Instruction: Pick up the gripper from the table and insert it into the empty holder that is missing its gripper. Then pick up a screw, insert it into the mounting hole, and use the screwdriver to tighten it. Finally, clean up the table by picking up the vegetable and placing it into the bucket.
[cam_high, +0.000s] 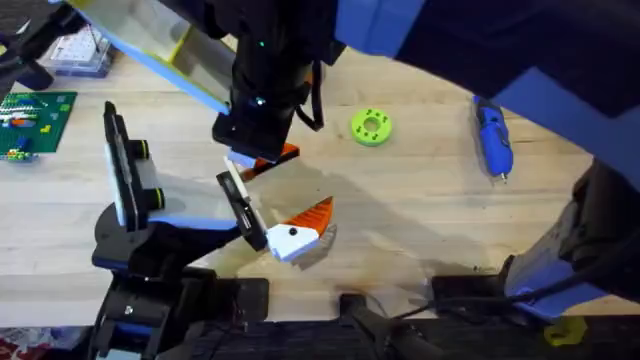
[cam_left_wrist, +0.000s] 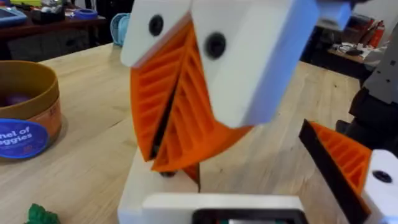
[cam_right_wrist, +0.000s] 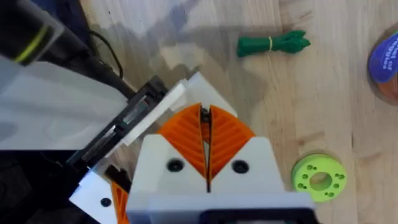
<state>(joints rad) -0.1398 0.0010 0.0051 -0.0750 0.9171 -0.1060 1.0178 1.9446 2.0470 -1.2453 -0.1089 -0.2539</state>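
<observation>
One blue bucket (cam_left_wrist: 25, 112) label, partly legible "of ...ggies"; left claw (cam_left_wrist: 171, 118) open, empty, and right claw (cam_right_wrist: 205, 143) closed.

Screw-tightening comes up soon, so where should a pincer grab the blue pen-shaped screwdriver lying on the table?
Grip the blue pen-shaped screwdriver mid-barrel, coming from above: it lies flat on the pale wooden table, both long sides free.

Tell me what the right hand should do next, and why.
Probably nudge the right hand slightly closer to the holder, setting the screw into the mounting hole. The shut fingers sit just beside that holder, and the white piece there looks tilted, not clearly seated.
</observation>
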